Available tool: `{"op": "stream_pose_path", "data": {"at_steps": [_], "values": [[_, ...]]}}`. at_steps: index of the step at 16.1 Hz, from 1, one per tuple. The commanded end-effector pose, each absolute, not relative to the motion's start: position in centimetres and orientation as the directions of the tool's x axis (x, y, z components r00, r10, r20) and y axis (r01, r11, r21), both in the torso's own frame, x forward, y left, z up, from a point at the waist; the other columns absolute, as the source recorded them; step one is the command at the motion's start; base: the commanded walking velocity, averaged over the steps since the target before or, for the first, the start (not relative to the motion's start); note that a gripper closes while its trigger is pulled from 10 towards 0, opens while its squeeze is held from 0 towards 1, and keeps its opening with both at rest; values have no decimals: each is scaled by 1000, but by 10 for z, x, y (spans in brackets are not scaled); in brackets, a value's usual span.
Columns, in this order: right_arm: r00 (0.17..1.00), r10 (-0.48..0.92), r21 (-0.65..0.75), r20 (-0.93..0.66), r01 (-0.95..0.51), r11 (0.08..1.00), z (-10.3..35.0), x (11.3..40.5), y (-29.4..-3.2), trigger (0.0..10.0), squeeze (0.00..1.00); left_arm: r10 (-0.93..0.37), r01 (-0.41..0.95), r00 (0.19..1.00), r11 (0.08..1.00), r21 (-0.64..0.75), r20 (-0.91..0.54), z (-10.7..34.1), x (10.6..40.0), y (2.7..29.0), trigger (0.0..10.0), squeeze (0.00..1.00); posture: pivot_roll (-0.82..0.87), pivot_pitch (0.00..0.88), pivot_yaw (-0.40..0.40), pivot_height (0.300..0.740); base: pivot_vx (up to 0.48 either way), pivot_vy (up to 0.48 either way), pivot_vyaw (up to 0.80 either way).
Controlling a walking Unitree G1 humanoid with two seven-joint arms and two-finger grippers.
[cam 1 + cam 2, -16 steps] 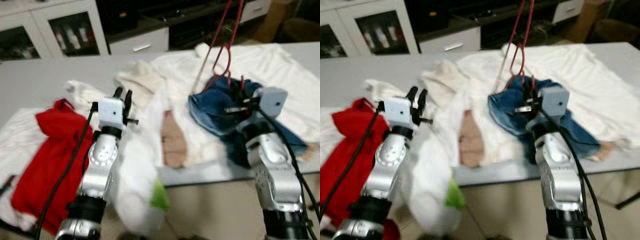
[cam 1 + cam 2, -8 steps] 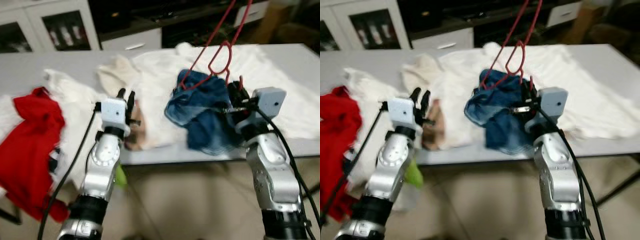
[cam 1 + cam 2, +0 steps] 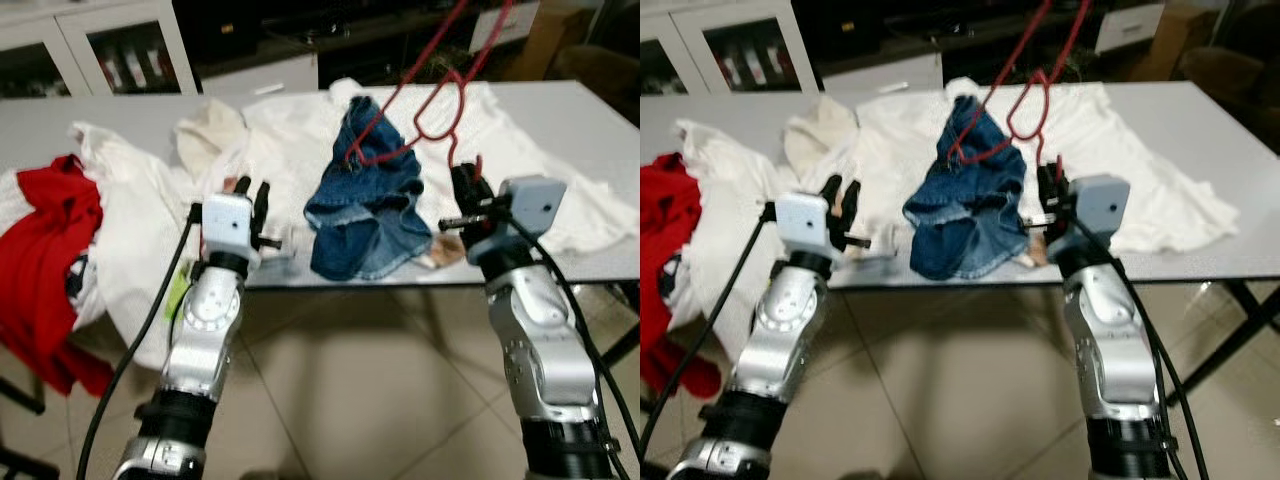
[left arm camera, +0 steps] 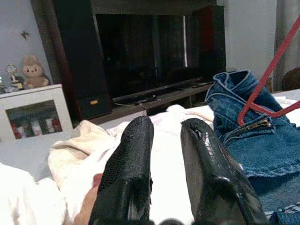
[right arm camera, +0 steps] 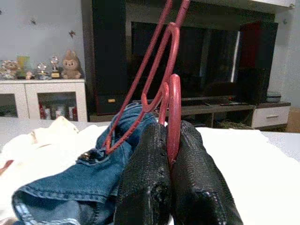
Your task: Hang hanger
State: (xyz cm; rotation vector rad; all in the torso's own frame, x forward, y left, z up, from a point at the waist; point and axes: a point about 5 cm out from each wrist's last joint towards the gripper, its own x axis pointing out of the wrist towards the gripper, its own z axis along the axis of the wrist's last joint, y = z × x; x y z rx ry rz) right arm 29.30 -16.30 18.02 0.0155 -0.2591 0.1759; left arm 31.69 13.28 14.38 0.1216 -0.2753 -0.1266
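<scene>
We pinch the red hanger (image 5: 171, 101) in the right gripper (image 5: 171, 154), jeans (image 3: 362, 215) on it, lying on the tabletop; left gripper (image 4: 161, 154) slightly parted, empty.

Even indoor light, fairly bright on the white cloths (image 3: 300, 130), dim in the dark cabinet (image 5: 112, 56) behind. Soft glare patches on the tiled floor (image 3: 350, 400); slight blur across both eye views, edges softest. Wrist views sharper in the distance, near black fingers (image 4: 136, 173) out of focus.
</scene>
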Motion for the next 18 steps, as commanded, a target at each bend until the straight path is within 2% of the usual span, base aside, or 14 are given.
{"op": "stream_pose_path", "data": {"at_steps": [1,10,13,16,18], "values": [[949,176,-5,263,-181,983,183,294,-161,10000,0,-128,91,955,985,146,269,147,318,140,10000,0,73,2,58,740,0,0,0],[945,178,-3,274,-184,983,186,295,-160,10000,0,-135,100,954,985,140,267,147,319,136,10000,0,70,0,57,740,0,0,0],[917,229,21,325,-249,968,195,291,-153,10000,0,-152,127,953,986,111,263,146,319,133,10000,0,70,0,57,740,0,0,0],[851,234,154,471,-340,928,221,282,-152,10000,0,-156,136,951,986,92,265,146,318,132,10000,0,70,0,57,740,0,0,0],[839,207,228,503,-360,905,226,282,-157,10000,0,-158,139,951,986,90,265,146,318,132,10000,0,70,2,59,740,0,0,0]]}}
